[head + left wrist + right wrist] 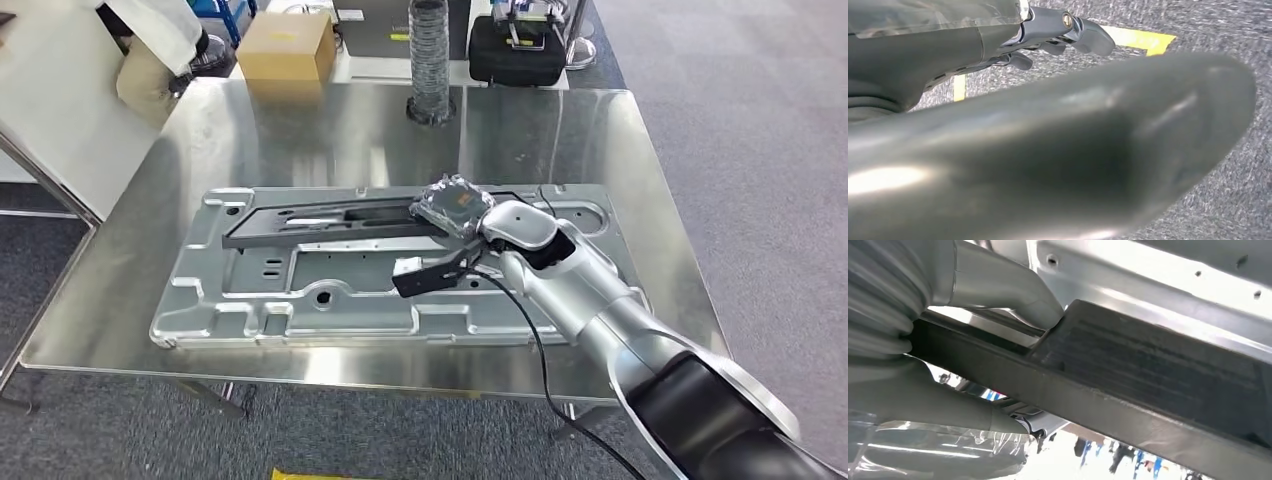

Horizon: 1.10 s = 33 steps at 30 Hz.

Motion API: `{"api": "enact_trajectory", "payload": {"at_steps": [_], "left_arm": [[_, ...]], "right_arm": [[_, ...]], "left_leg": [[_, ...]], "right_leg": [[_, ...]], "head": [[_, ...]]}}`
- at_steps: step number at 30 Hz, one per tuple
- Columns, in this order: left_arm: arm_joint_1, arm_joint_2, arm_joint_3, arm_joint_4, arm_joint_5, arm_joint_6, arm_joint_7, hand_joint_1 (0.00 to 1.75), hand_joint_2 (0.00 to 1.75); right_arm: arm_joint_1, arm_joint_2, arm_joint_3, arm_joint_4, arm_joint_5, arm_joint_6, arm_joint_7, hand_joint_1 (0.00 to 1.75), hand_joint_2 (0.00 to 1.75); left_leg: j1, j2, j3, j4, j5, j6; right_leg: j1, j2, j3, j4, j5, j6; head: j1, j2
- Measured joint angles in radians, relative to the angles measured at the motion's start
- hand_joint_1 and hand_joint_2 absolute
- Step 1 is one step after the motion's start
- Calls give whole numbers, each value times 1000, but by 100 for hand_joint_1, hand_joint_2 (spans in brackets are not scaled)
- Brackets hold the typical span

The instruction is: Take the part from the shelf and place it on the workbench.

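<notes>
A long dark flat part (320, 225) is held lengthwise above a large stamped silver panel (250, 300) that covers the middle of the steel workbench (300, 130). My right hand (460, 235), its back under clear plastic, grips the right end of the part. Up close, the grey thumb (1018, 295) presses on one face of the dark part (1148, 375) and a finger (948, 410) lies against the other. My left hand (1063, 30) hangs over grey carpet with nothing in it, its dark fingers apart from the thick thumb (1048, 150).
A cardboard box (287, 45), a ribbed grey hose (430, 55) and a black case (517, 50) stand along the bench's far edge. A person's white sleeve (150, 30) shows at the far left. A black cable (540, 350) hangs from my right arm. Yellow floor tape (1138, 37) runs below.
</notes>
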Motion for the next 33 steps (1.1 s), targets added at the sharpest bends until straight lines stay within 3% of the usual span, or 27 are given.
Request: {"api": "enact_trajectory", "payload": {"at_steps": [3,5,7,8,9,10,13,15,17,19,20,22,24,25,26,28,29,30,33], "left_arm": [[3,0,5,0,-9,8,-7,0,0],[4,1,8,0,-11,9,-10,0,0],[4,1,9,0,-13,7,-16,0,87],[4,2,10,0,-14,3,-19,0,131],[5,2,12,0,-15,-1,-21,0,175],[6,2,13,0,-15,-6,-23,0,175],[6,2,16,0,-20,-10,-24,0,175],[4,3,17,0,-24,-9,-23,0,87],[4,3,18,0,-26,-6,-25,0,0],[4,3,22,0,-27,0,-30,0,0],[3,3,24,0,-29,4,-32,0,0],[2,3,28,0,-33,10,-34,0,0],[3,3,31,0,-38,13,-34,0,0],[3,3,32,0,-40,14,-35,0,0],[3,2,33,0,-43,14,-35,0,0],[3,1,33,0,-47,13,-36,0,0],[3,0,33,0,-49,13,-36,0,0],[2,-1,33,0,-50,12,-36,0,0],[2,-2,37,0,-50,8,-40,0,0]], "right_arm": [[-4,14,25,56,-25,-20,2,175,175],[-7,20,37,91,-35,-32,3,175,175],[-7,25,47,126,-44,-41,3,87,87],[-5,26,51,143,-48,-46,3,44,44],[-3,26,55,160,-53,-51,4,0,0],[-2,26,59,174,-57,-57,4,0,0],[-1,26,64,206,-71,-74,4,0,0],[-1,26,64,221,-83,-84,0,0,0],[0,26,64,232,-98,-95,-9,0,0],[1,26,61,237,-114,-105,-19,0,0],[1,26,58,239,-123,-110,-25,0,0],[8,26,48,239,-153,-117,-45,0,0],[24,26,31,234,-200,-115,-75,0,0],[34,26,18,226,-233,-110,-95,0,0],[42,26,2,212,-272,-102,-116,0,0],[55,26,-41,171,-368,-72,-162,0,0],[62,26,-65,146,-422,-51,-183,0,0],[72,26,-91,117,-486,-24,-206,0,0],[127,26,-190,-2,-745,71,-271,0,0]], "left_leg": [[1,2,-1,5,-9,-16],[4,6,-28,70,-49,-25],[5,9,-92,207,-111,-31],[6,10,-124,267,-129,-34],[7,10,-141,294,-128,-35],[7,10,-138,279,-107,-36],[9,11,-49,78,-5,-31],[6,11,-14,9,11,-21],[5,10,-12,5,10,-8],[8,11,-9,-2,14,5],[9,12,-8,-5,16,11],[8,13,-8,-6,17,17],[6,13,-8,-5,16,19],[5,12,-8,-4,16,19],[4,12,-7,-2,15,19],[1,11,-8,2,12,16],[-1,11,-9,3,11,13],[-2,11,-9,4,10,8],[-2,11,-8,3,8,-7]], "right_leg": [[-1,-1,6,-10,0,-16],[-5,-2,12,-20,3,-27],[-4,-1,15,-20,2,-32],[-3,-1,16,-20,1,-32],[-3,-1,17,-20,0,-32],[-3,0,19,-19,-1,-31],[-1,2,25,-14,-9,-22],[2,4,25,-12,-12,-12],[4,4,26,-14,-11,-2],[1,4,18,7,-29,8],[0,3,2,45,-53,12],[-1,3,-60,179,-119,16],[-1,3,-109,282,-149,18],[-1,3,-107,276,-135,16],[-1,3,-85,227,-103,12],[3,2,-15,80,-36,1],[6,1,9,26,-18,-4],[9,0,21,-2,-12,-8],[8,0,25,-16,-9,-17]], "head": [[0,0],[-3,0],[-5,0],[-5,0],[-5,0],[-5,0],[-5,0],[-4,0],[-4,0],[-2,0],[-1,0],[1,0],[1,0],[2,0],[2,0],[1,0],[1,0],[0,0],[0,0]]}}
